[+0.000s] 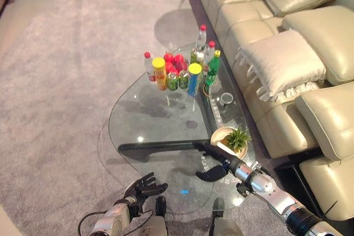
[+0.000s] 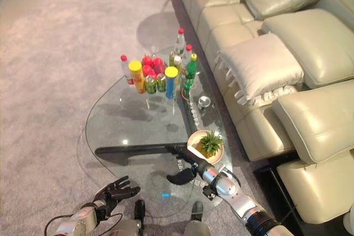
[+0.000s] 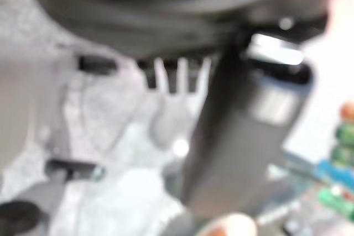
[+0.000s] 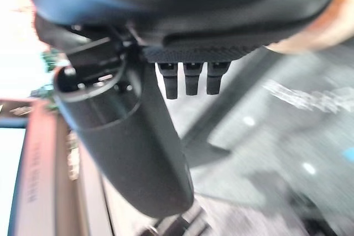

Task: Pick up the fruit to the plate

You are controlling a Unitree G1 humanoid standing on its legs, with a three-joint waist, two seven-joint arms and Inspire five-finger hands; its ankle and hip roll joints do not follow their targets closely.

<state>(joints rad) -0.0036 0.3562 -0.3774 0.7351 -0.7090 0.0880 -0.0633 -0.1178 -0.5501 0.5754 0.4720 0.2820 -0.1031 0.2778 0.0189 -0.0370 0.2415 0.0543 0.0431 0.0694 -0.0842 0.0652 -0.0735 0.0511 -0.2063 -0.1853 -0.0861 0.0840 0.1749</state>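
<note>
Several red fruits (image 1: 172,62) lie at the far end of the glass table (image 1: 149,131), among the bottles and cans. A tan round plate (image 1: 220,134) with a green leafy tuft (image 1: 238,138) on it stands at the table's near right edge. My right hand (image 1: 223,160) hovers over the glass just in front of that plate, open, its fingers stretched out flat and its thumb (image 4: 127,153) standing off. It holds nothing. My left hand (image 1: 141,188) is low at the table's near edge, open with fingers spread, far from the fruit.
Yellow-capped tubes (image 1: 159,73), green cans (image 1: 177,79) and tall bottles (image 1: 201,41) crowd round the fruit. A small glass cup (image 1: 225,99) sits between them and the plate. A cream leather sofa (image 1: 287,37) with a cushion (image 1: 279,62) runs along the right.
</note>
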